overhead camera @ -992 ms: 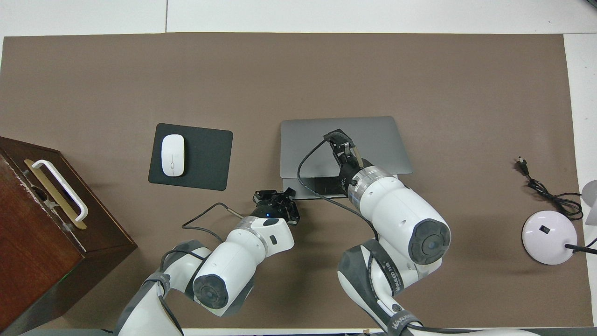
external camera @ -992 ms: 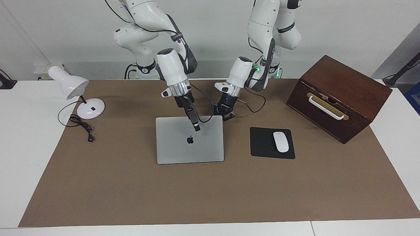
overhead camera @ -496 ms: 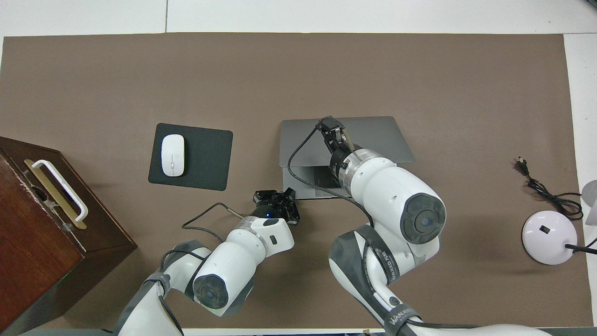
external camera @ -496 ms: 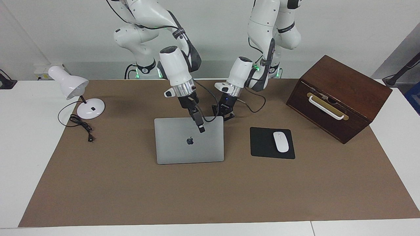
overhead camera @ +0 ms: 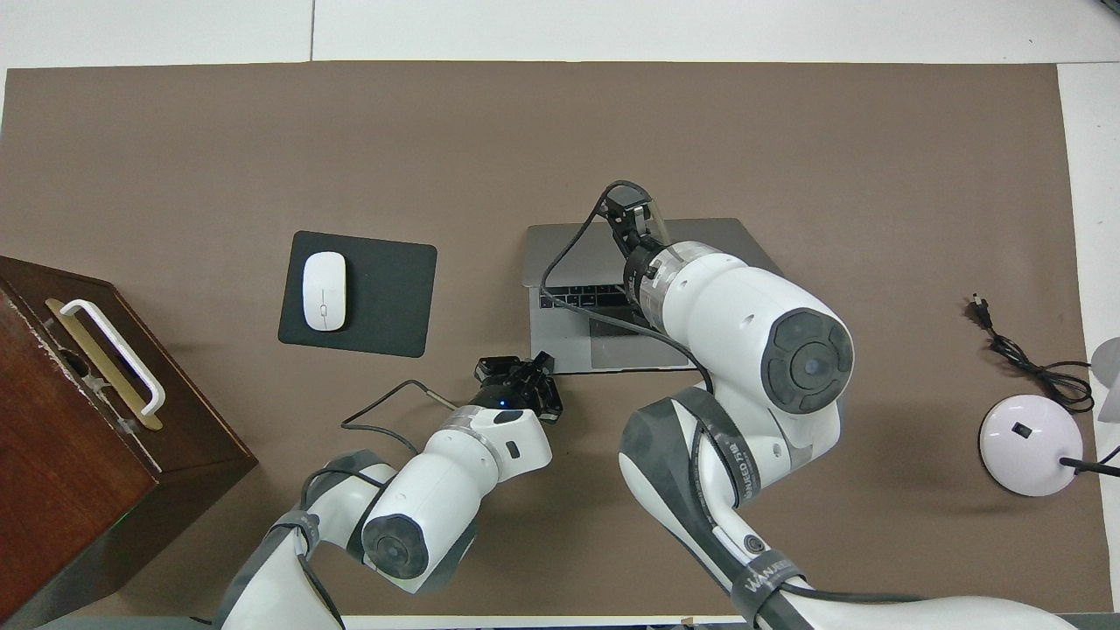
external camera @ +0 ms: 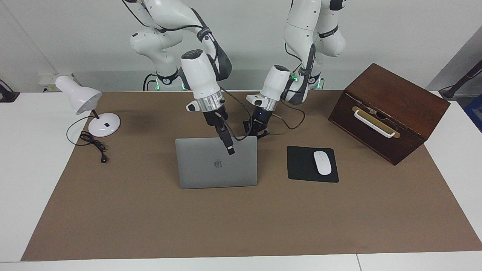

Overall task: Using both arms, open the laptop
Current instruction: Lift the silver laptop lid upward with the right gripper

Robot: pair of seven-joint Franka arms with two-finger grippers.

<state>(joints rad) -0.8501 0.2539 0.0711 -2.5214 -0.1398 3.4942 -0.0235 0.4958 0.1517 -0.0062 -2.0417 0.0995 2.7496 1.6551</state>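
Two grippers low in mid-frame: left gripper spread wide and empty, down at the corner of the laptop nearest the robots. Laptop dead centre on the brown mat, lid tilted partly up, keyboard showing from overhead. Right gripper open at the lid's raised edge.

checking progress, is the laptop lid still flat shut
No, the laptop has its lid raised, so the overhead view shows its keyboard and trackpad.
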